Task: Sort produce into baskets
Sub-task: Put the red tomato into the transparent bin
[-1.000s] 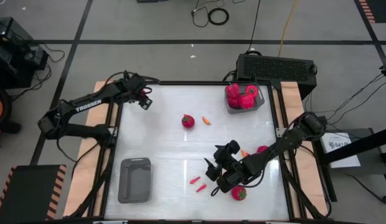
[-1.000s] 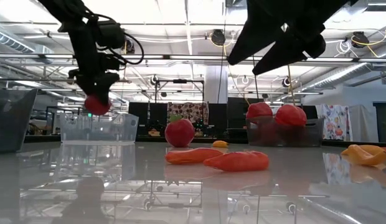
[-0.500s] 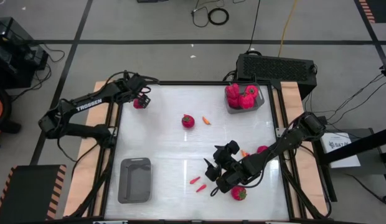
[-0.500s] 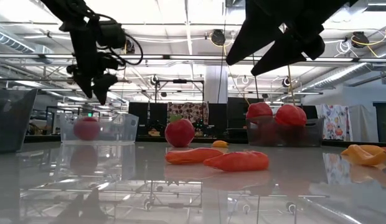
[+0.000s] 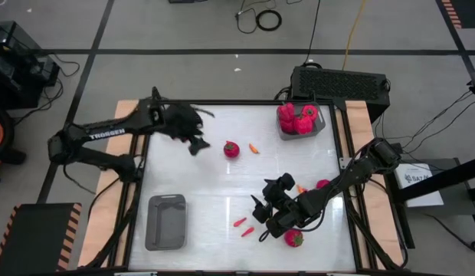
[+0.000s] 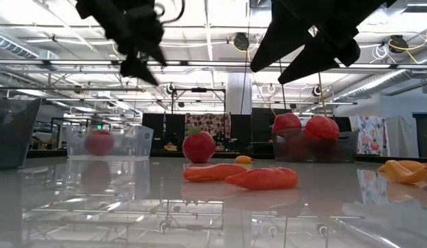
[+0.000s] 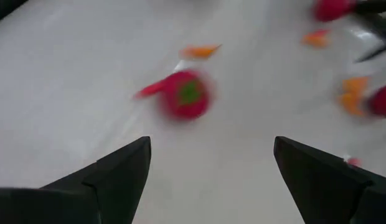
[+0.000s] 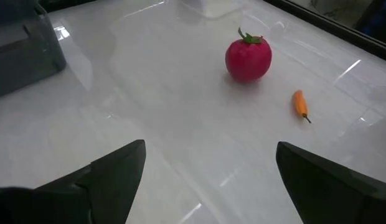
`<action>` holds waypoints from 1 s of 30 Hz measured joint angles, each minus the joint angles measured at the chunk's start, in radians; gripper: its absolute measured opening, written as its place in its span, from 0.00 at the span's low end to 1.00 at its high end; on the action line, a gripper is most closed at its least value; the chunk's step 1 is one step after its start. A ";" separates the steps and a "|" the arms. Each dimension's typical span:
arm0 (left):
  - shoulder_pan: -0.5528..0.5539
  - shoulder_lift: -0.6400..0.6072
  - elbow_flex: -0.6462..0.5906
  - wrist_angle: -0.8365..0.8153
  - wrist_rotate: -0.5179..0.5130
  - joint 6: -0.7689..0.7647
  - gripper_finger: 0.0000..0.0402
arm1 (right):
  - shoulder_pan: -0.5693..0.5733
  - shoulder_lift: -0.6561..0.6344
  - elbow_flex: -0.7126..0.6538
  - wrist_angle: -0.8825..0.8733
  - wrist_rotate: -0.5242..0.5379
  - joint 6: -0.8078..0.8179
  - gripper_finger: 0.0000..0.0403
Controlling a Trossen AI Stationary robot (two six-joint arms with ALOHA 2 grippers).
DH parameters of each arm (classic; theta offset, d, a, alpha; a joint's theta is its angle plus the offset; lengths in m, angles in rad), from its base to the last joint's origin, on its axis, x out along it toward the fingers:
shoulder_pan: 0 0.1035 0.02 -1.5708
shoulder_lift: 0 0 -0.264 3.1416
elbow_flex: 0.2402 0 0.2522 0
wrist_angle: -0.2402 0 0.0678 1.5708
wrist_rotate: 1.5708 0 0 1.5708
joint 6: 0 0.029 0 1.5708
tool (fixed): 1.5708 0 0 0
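Observation:
My left gripper is open and empty above the far middle of the table, just left of a round red green-topped fruit, which shows in the left wrist view. A slim orange chilli lies beside the fruit. My right gripper is open and empty above two red chillies near the front. The clear basket holds one round red fruit; in the high view my left arm hides it. A grey basket at the far right holds red peppers. Another grey basket stands at the near left.
Round red fruits lie at the near right and by the right edge, with orange pieces between. A black box stands behind the table's far right corner. Bare table lies between the grey basket and the chillies.
My left gripper has let go of a round red fruit, which has dropped into the clear basket at the far left. It has then risen and swung toward the table's right, to the round red fruit at the far middle. My right arm has kept still.

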 joint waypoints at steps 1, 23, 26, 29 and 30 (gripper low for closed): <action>-0.044 0.006 -0.002 0.041 -0.024 -0.002 0.86 | 0.000 0.000 0.000 0.000 0.000 0.007 0.87; -0.256 0.493 -0.003 0.427 -0.471 0.574 0.86 | -0.009 0.000 0.000 0.010 -0.026 -0.046 0.87; -0.253 0.530 -0.003 0.461 -0.462 0.603 0.86 | -0.009 0.000 0.000 0.010 -0.026 -0.047 0.87; -0.251 0.552 -0.003 0.507 -0.496 0.624 0.86 | -0.009 0.000 0.000 0.009 -0.026 -0.050 0.87; -0.251 0.556 -0.003 0.530 -0.516 0.629 0.86 | -0.009 0.000 0.000 0.009 -0.026 -0.050 0.87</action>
